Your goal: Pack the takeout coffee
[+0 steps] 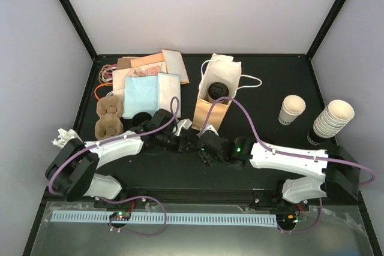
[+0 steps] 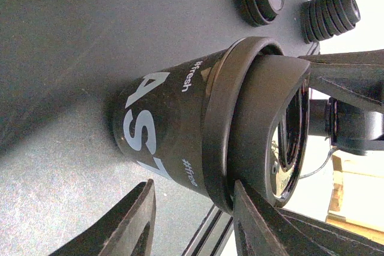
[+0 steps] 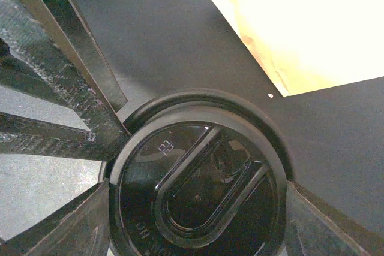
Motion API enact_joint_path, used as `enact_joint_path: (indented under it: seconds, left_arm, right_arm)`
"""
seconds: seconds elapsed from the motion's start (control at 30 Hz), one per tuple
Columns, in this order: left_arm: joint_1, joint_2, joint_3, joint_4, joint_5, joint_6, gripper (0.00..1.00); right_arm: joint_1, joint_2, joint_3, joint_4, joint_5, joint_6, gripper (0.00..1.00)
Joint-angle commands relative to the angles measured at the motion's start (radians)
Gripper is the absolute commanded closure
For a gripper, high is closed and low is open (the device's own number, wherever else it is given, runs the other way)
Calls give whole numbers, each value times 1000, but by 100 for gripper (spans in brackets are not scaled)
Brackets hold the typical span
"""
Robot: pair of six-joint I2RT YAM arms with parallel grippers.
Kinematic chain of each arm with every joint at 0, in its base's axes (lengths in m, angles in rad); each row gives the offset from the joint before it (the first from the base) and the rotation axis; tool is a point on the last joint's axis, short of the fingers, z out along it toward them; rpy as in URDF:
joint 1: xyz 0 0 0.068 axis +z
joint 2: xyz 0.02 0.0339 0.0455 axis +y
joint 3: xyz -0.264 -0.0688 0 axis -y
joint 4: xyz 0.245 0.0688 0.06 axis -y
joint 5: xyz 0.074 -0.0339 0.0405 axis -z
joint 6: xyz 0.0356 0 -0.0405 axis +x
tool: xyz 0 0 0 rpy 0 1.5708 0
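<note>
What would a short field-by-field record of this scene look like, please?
takeout coffee: dark cup, pale lettering, standing on the table, black lid on
right jaws: closed on the lid's rim
left jaws: both at one side of the cup, contact unclear
paper bag: open, beyond the cup, another lidded cup inside
spare cups: stacked, far right

One paper bag (image 1: 210, 111), two lidded cups (image 2: 162, 130), one open cup (image 1: 291, 110), one stack of cups (image 1: 333, 118).
</note>
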Motion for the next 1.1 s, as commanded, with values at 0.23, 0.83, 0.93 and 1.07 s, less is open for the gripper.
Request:
enact_joint_path:
  seconds: [0.23,0.83,0.93,1.07]
  left_arm:
    - [-6,61,14,1,-40,-1,63]
    - [7,132,143,-8,-38,-13,62]
    - [7,152,165,-12,-41,-9,62]
    - [7,154,183,-22,-50,-2,62]
  right_arm:
    - [-6,23,-50,-3,-124,-22,27]
    - [-5,-39,-114,43,-228,-103,27]
    - [-5,-32,-117,50,-240,-103,27]
    - [-5,-24,-119,47,-244,-82,27]
